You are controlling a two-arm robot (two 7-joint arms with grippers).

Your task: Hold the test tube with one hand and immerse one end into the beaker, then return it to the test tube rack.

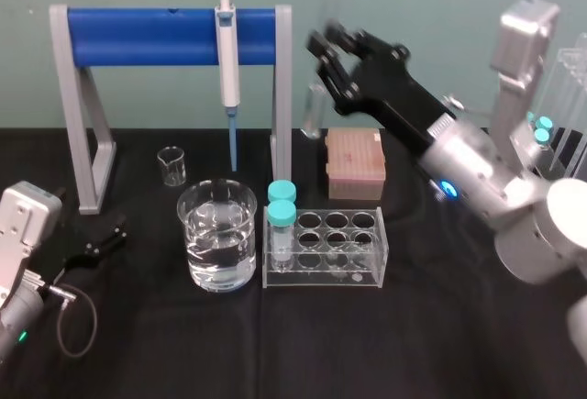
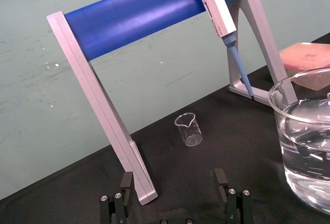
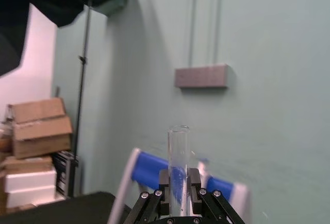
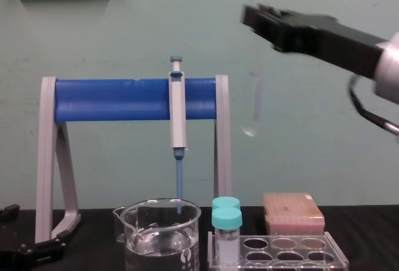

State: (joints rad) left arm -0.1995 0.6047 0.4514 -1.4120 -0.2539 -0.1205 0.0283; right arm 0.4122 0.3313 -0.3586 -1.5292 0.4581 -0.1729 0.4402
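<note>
Near left, my left gripper [image 1: 99,237] rests on the black table [image 1: 275,353], fingers spread apart and empty. Past it the beaker [image 1: 197,225], partly filled with clear liquid, stands just left of the test tube rack [image 1: 367,275], which carries two teal-capped vials [image 1: 282,211] at its left end. Farther back sit a small beaker [image 1: 171,165], a pink box [image 1: 354,162] and a blue stand [image 1: 170,37] with a pipette [image 1: 227,41] hanging on it. My right gripper [image 3: 179,183] is up at the far right, clamped on the test tube [image 4: 252,106], which hangs upright in the air well above the rack.
</note>
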